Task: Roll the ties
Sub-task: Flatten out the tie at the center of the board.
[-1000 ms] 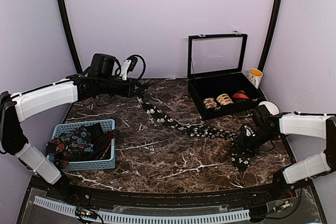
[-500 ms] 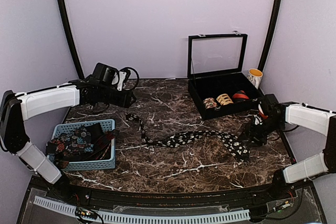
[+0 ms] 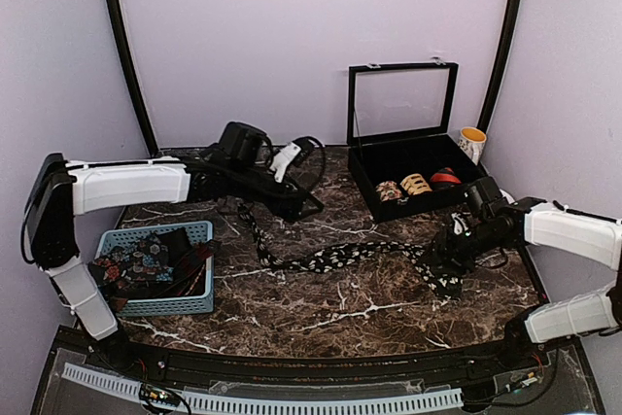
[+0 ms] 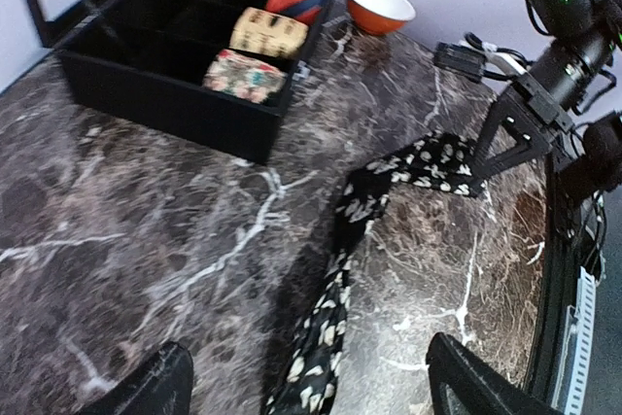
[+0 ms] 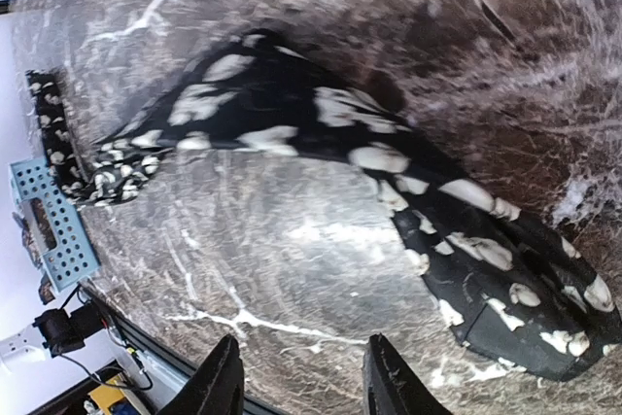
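Setting: Lilac walls close round a dark marble desk (image 3: 292, 313); your work lies across its middle.
Tie: one black tie (image 3: 340, 257) with white print lies slack and wavy on the desk. Its narrow end points toward 10 o'clock and its wide end toward 4 o'clock.
Other ties: more are heaped in the basket (image 3: 199, 232) at 8 o'clock, and three coils (image 3: 416, 185) sit in the case (image 3: 362, 182) at 1 o'clock.
Handling: expect it to be light, limp and probably slick. It should bunch and drag rather than push, and a loose coil will likely spring open.
Hold: you could pinch one end flat across its width and keep the run pinned while you wind.
Left arm: the left arm (image 3: 126, 187) stretches from 9 o'clock toward the centre, with its wrist low over the narrow half. The left jaws are spread wide and empty, and in the wrist view the tie runs out between them.
Right arm: the right arm (image 3: 573, 225) is folded in at 4 o'clock, its wrist just beside the wide end. The right jaws are spread and hold nothing.
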